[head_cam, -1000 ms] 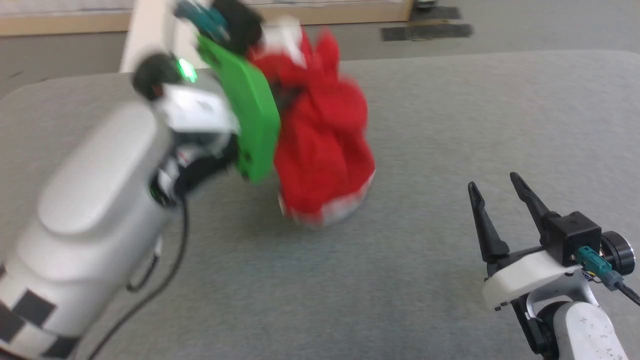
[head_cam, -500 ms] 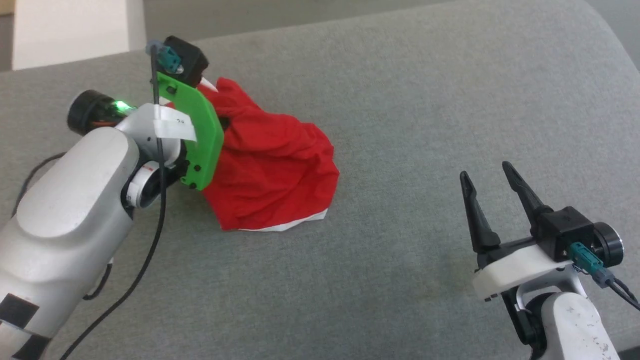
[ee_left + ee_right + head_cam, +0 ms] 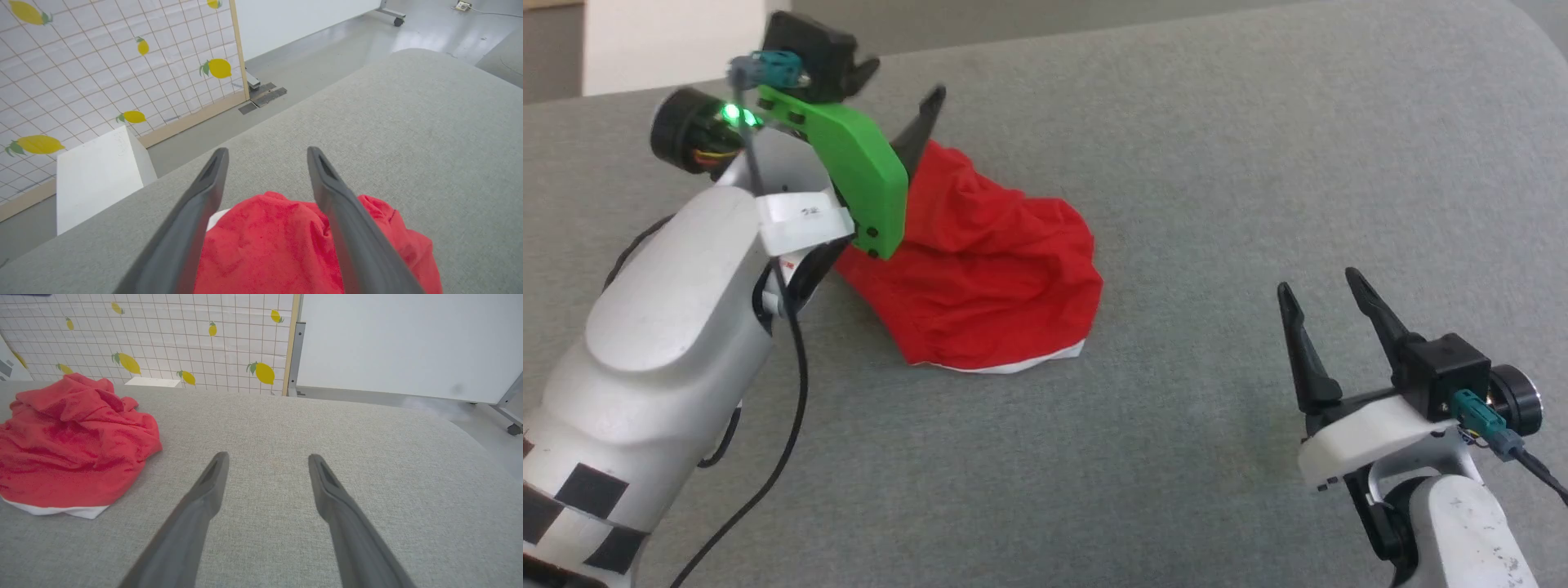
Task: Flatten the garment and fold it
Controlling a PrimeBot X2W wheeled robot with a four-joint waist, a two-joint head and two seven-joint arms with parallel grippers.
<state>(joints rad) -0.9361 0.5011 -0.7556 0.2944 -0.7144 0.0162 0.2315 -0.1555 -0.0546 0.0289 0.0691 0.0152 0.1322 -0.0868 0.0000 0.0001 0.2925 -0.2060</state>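
Crumpled red shorts (image 3: 996, 269) on grey table (image 3: 1217, 147), left gripper (image 3: 903, 82) over them, fingers spread and empty, right gripper (image 3: 1319, 282) well apart, fingers spread.

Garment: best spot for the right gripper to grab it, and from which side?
Take the white-trimmed hem at the near edge of the garment. It lies flat and exposed on the table, the one clear edge on a crumpled heap. Probably come in low from the robot's right with the open right gripper, which has bare table between it and that hem.
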